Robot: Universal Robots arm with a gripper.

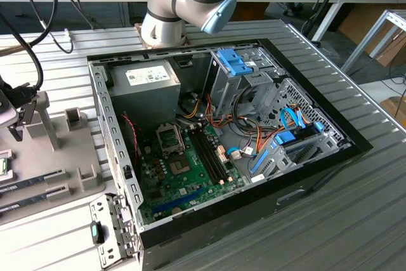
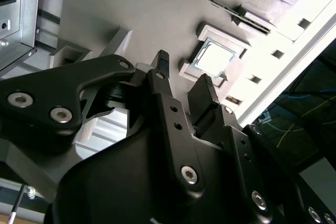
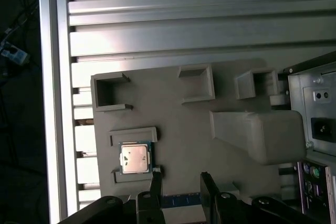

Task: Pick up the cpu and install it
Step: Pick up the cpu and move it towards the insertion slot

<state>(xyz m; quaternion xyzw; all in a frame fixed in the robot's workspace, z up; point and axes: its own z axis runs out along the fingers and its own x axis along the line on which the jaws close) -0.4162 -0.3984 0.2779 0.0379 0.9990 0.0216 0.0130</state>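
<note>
The cpu (image 3: 135,158) is a small silver square with a green rim, lying flat in a raised nest on the grey fixture plate (image 3: 184,108). It also shows as a bright square in the second wrist view (image 2: 215,59). My gripper (image 3: 181,184) hovers above the plate, just beside the cpu and not around it. Its black fingers (image 2: 202,90) stand apart with nothing between them, so it is open. In the exterior view the gripper (image 1: 14,132) is at the far left edge over the plate (image 1: 57,163). The motherboard's empty socket (image 1: 170,138) lies inside the open computer case (image 1: 222,138).
Long narrow memory sticks (image 1: 32,182) lie in slots on the fixture plate. Raised grey blocks (image 3: 257,135) stand on the plate near the gripper. The case's metal wall with the power supply (image 3: 320,124) is close by. The ribbed table edge (image 3: 52,103) runs past the plate.
</note>
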